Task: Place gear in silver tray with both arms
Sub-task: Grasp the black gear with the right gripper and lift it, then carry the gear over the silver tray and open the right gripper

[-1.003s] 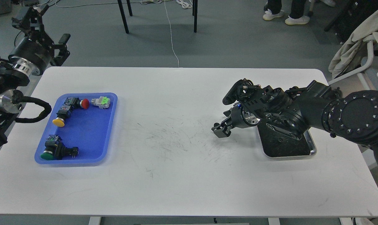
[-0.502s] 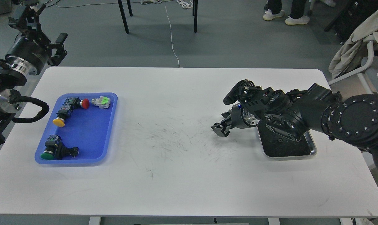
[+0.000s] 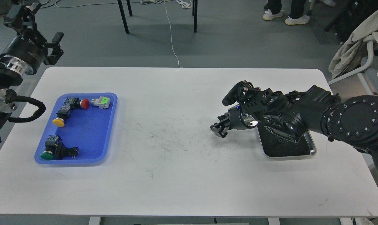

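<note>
The silver tray [image 3: 313, 152] lies on the right of the white table, its dark floor mostly covered by my right arm. My right gripper [image 3: 218, 130] hangs low over the table just left of the tray; it is dark and its fingers cannot be told apart. Nothing shows in it. My left gripper [image 3: 35, 26] is raised beyond the table's far left corner, open and empty. The blue tray [image 3: 89, 131] holds several push-button parts: a red one [image 3: 85, 103], a yellow one [image 3: 58, 122], a green one [image 3: 47, 155] and a white-green one [image 3: 102, 102].
The table [image 3: 176, 175] is scuffed in the middle. Chair legs [image 3: 124, 17] and a white cable [image 3: 171, 37] are on the floor behind. A chair with a cloth [image 3: 355, 40] stands at the far right. A person's feet [image 3: 286, 17] are at the back.
My left gripper has moved left and up, away from the table. My right gripper has shifted slightly left and kept its height.
</note>
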